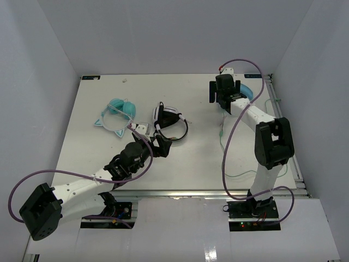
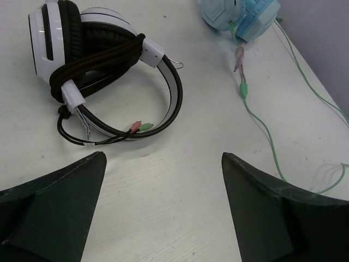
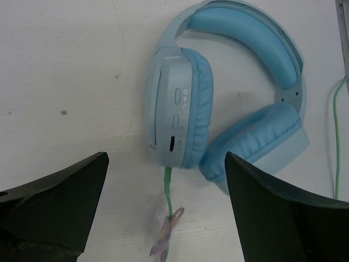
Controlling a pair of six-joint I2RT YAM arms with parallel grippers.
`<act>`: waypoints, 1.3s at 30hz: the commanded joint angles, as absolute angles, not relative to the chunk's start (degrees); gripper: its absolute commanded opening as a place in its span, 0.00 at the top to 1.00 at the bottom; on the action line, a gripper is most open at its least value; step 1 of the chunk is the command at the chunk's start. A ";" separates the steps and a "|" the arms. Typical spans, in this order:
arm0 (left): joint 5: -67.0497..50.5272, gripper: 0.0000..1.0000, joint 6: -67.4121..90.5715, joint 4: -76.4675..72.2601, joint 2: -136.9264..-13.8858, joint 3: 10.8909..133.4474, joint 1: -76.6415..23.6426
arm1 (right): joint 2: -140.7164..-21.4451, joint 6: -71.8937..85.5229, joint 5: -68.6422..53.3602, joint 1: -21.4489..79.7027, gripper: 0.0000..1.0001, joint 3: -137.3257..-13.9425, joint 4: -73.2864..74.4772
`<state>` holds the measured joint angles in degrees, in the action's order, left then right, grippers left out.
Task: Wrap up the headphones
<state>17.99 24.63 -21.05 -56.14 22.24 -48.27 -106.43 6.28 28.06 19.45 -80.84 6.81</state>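
Observation:
The light blue headphones (image 3: pixel 185 109) lie flat on the table at the back right, ear cups folded in under the wide headband (image 3: pixel 245 38). Their thin pale green cable (image 3: pixel 169 185) leaves the left cup and carries a small clear tie (image 3: pixel 166 234). My right gripper (image 3: pixel 166 154) hovers open right above that cup and plug, touching nothing. In the top view the gripper (image 1: pixel 226 95) covers most of the headphones (image 1: pixel 248 90), and the cable (image 1: pixel 222 134) trails toward the front. My left gripper (image 2: pixel 163 164) stands open over bare table, the headphones (image 2: pixel 240 16) far ahead of it.
Black-and-white headphones (image 1: pixel 170 123) with their cable wrapped lie mid-table just beyond the left gripper (image 1: pixel 158 144). Teal cat-ear headphones (image 1: pixel 117 115) sit at the back left. The green cable loops near the right arm's base (image 1: pixel 240 174). White walls enclose the table.

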 commanded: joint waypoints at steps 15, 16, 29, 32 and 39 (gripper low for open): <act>16.69 0.02 25.51 -21.39 -56.44 23.56 -48.25 | -123.47 -3.48 26.12 15.85 0.02 -95.60 6.68; 16.61 0.02 25.46 -21.48 -56.51 23.55 -48.25 | -123.81 -3.34 25.49 15.85 0.01 -95.53 6.68; 13.40 0.10 26.73 -19.94 -52.19 24.10 -48.25 | -111.89 1.98 12.54 16.00 0.74 -90.90 9.99; 10.40 0.10 28.73 -20.20 -47.81 24.73 -48.25 | -102.93 5.66 2.27 16.29 0.92 -88.74 12.16; 3.53 0.10 26.85 -13.33 -41.22 37.50 -48.25 | -80.91 20.17 -34.41 17.85 0.92 -78.87 6.52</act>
<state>8.57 27.60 -17.21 -45.35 27.69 -48.23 -93.81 9.51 -8.32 16.17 -82.69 15.13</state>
